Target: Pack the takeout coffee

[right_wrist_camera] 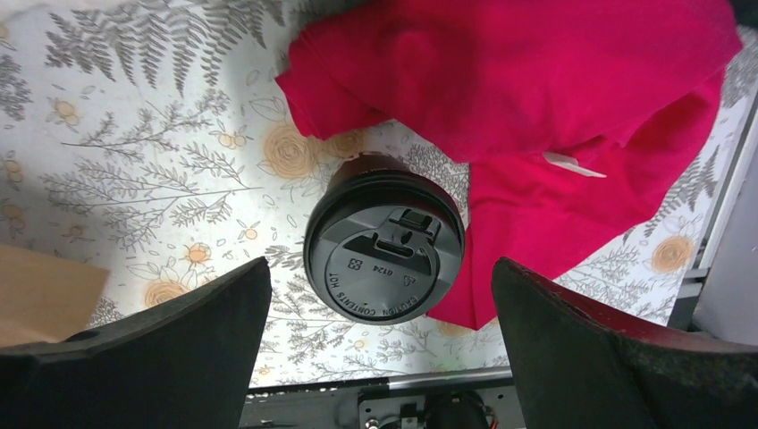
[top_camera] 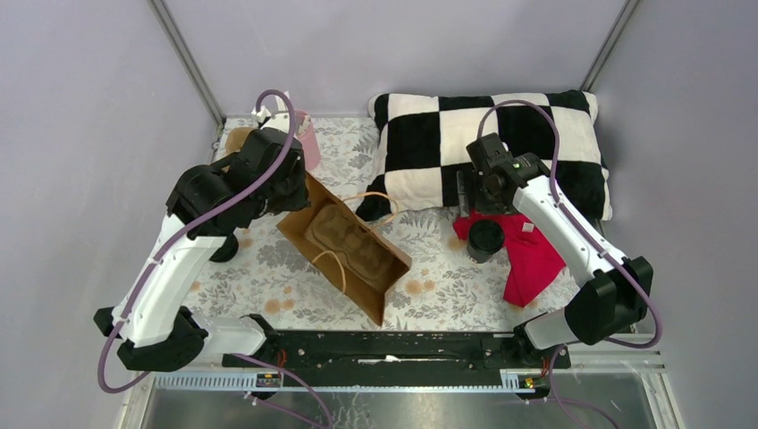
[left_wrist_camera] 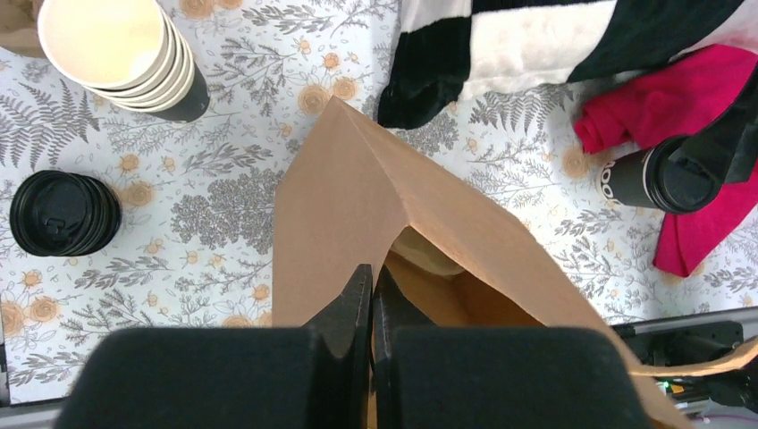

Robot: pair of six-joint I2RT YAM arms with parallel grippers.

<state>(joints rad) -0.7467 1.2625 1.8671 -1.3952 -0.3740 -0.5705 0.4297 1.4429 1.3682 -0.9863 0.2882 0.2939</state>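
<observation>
The left pincer is clamped on the rim of the paper bag — seemingly to keep its mouth open — and the right pincer hangs wide above the takeout coffee, upright on the tabletop against a red cloth.

The top camera overlooks the whole table from behind. Left wrist sits close over the bag, right wrist straight above the takeout coffee, visible in all three
</observation>
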